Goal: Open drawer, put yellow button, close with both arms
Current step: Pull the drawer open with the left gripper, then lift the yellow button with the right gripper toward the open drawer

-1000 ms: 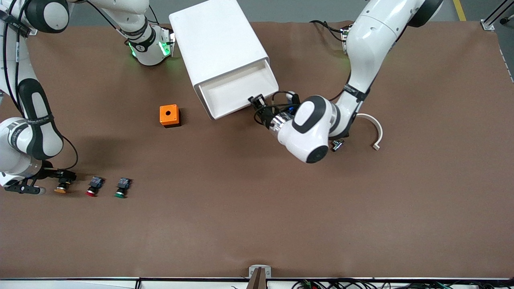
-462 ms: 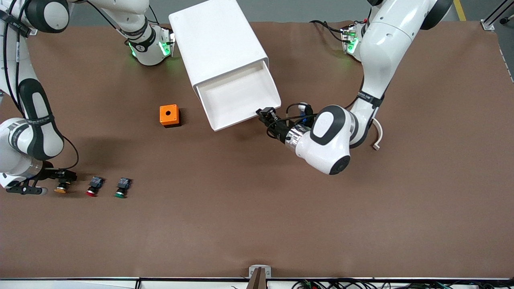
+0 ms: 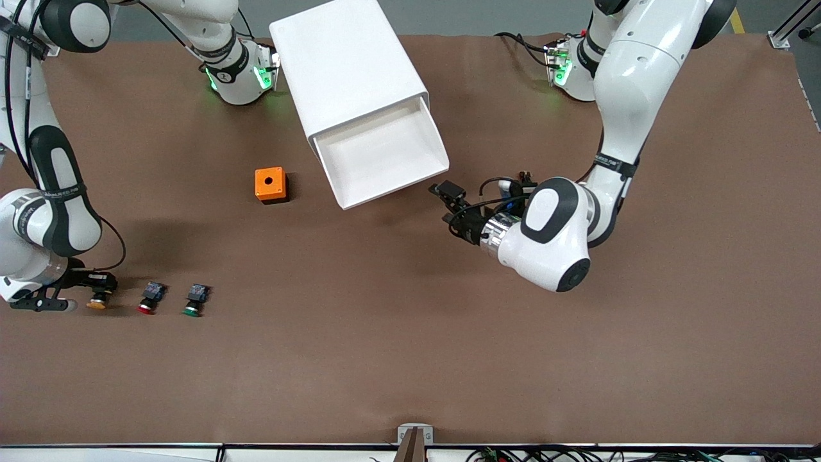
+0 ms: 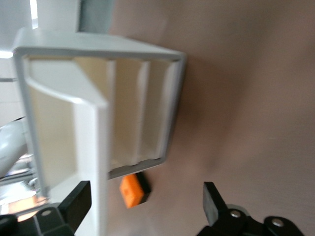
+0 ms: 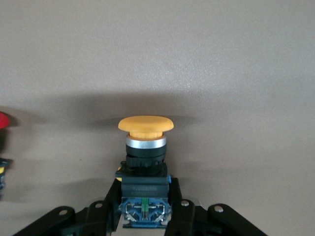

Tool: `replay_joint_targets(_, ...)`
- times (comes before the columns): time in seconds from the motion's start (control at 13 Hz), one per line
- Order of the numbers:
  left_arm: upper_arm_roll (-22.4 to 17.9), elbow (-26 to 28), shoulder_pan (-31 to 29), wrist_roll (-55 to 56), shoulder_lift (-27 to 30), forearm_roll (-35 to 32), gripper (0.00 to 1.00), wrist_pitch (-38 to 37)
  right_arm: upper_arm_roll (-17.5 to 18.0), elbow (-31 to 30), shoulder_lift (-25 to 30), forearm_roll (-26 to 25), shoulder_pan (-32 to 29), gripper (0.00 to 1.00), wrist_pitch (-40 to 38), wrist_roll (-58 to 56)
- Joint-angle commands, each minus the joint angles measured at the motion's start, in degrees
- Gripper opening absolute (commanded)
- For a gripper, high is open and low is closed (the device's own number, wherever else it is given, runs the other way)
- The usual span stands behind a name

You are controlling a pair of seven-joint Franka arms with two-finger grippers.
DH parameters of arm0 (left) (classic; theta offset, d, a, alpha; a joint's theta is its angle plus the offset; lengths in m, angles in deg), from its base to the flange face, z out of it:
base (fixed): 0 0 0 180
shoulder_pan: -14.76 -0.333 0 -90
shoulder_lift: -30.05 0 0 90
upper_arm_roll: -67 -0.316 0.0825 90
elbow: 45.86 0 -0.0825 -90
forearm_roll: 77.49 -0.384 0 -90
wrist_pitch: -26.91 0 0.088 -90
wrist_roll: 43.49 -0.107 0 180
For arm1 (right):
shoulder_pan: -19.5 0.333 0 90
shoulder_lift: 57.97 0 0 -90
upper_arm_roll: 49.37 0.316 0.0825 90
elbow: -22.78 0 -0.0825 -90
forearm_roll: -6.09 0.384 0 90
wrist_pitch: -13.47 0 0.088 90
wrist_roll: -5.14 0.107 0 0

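Where seen closely, right gripper (image 5: 145,216) clamps yellow button (image 5: 145,129).

Light fell evenly from overhead, and I saw soft shadows on the counter (image 3: 410,359) beneath both arms. My left wrist view was motion-blurred; the right stayed sharp.

Brown table (image 3: 397,333) carries a white cabinet (image 3: 346,70) lying between the arm bases, its top drawer (image 3: 385,157) pulled out toward the front camera. Orange box (image 3: 270,185) sits beside the drawer, toward the right arm's end. Nearer the camera at that end, a row: yellow button (image 3: 97,301), red button (image 3: 149,299), green button (image 3: 194,300).
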Motion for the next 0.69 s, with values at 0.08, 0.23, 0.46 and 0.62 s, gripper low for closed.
replay_joint_targets(0.08, 0.1, -2.9, -1.6, -3.8, 0.9, -14.2, 1.0, -0.8, 0.5, 1.5, 4.4, 0.9, 2.1, 0.0, -8.2, 4.9)
replay_joint_targets(0.23, 0.2, -2.7, -1.3, -8.9, 1.5, -25.3, 1.0, -0.8, 0.5, 2.2, 10.7, 0.8, 5.6, 0.0, -18.2, 12.4)
replay_joint_targets(0.46, 0.8, -2.6, -0.6, -18.2, 1.6, -37.8, 1.0, -0.9, 0.7, 2.2, 21.1, 1.7, 12.9, 0.0, -33.5, 27.6)
replay_joint_targets(0.62, 0.9, -2.4, -0.6, -26.0, 4.0, -43.5, 1.0, -1.1, 0.5, 2.2, 28.2, 5.7, 18.9, 0.0, -41.3, 39.2)
